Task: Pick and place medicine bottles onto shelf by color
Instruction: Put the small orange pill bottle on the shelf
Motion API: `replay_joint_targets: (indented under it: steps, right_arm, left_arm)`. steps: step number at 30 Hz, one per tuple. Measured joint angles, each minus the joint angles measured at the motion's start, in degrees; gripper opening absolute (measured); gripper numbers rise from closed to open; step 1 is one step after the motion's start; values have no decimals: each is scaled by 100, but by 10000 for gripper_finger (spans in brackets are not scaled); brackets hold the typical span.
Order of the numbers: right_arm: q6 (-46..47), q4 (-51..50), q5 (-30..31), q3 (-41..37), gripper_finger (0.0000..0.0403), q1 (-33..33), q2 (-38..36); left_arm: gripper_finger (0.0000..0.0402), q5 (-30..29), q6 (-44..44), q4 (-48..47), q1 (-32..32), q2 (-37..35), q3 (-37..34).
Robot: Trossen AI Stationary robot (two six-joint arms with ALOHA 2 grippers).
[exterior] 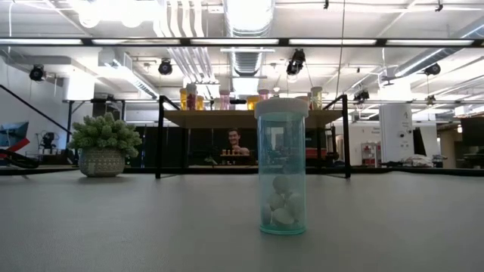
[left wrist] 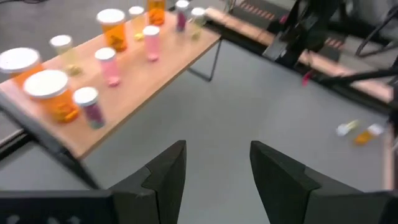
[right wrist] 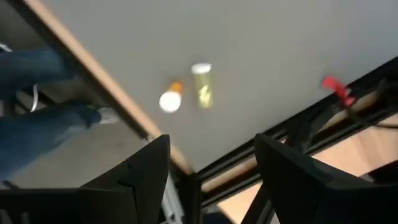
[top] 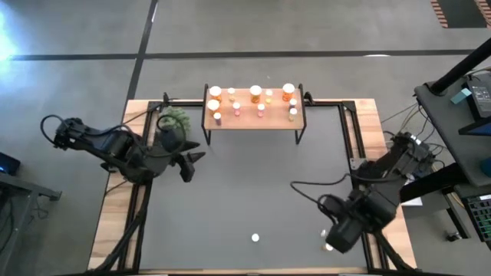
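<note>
About a dozen medicine bottles (top: 255,93) are stood on the shelf (top: 253,119) at the mat's (top: 245,199) far edge. Three more are left near its front edge: one upright (top: 255,238), two (right wrist: 186,93) below the right gripper (right wrist: 211,168), whose fingers are parted and empty. The left gripper (left wrist: 214,174), likewise parted and empty, is held beside the shelf.

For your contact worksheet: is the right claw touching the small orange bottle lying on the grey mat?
Apart. The right wrist view shows the open right claw well clear of the orange bottle.

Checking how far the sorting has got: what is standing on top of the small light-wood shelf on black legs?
On the light-wood shelf stand about a dozen white-capped medicine bottles, orange, pink and yellow-green, upright. The low view shows only their tops above the shelf edge. Nothing shows beneath it.
</note>
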Motion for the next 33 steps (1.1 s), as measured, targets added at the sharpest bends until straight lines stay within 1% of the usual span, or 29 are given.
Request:
replay_joint_targets:
  steps: [4, 8, 11, 14, 18, 20, 22, 29, 31, 33]
  right_arm:
    - [426, 235, -64, -112, 224, 422, -100]
    - [516, 461, -47, -491, 224, 951, -184]
    - [321, 731, 318, -874, 224, 1239, -191]
    - [-243, 1343, 594, -1278, 224, 1459, -174]
    - [-1608, 2444, 844, -1765, 224, 1746, -108]
    - [-2283, 2812, 850, -1993, 224, 1850, -57]
    - [-2729, 3028, 887, -2148, 224, 1928, 13]
    - [-3649, 3367, 1902, -2349, 224, 2000, 47]
    - [-3728, 3544, 2055, -2457, 224, 2000, 46]
    - [-3766, 3778, 2058, -2622, 224, 1999, 45]
  left_arm:
    - [162, 2, 1, 621, 0, 211, 0]
    - [162, 25, 0, 1332, -2, 493, 0]
    - [162, 152, 2, 1822, -4, 731, 12]
    - [162, 379, -3, 2266, -5, 972, 39]
    - [162, 715, -87, 2779, -5, 1228, 37]
    - [162, 754, -311, 2932, -9, 1341, 37]
    - [162, 760, -504, 3012, -12, 1438, 39]
    - [162, 765, -608, 3016, -24, 1568, 37]
    - [162, 765, -608, 3013, -24, 1564, 37]
    - [162, 770, -608, 2999, -27, 1538, 37]
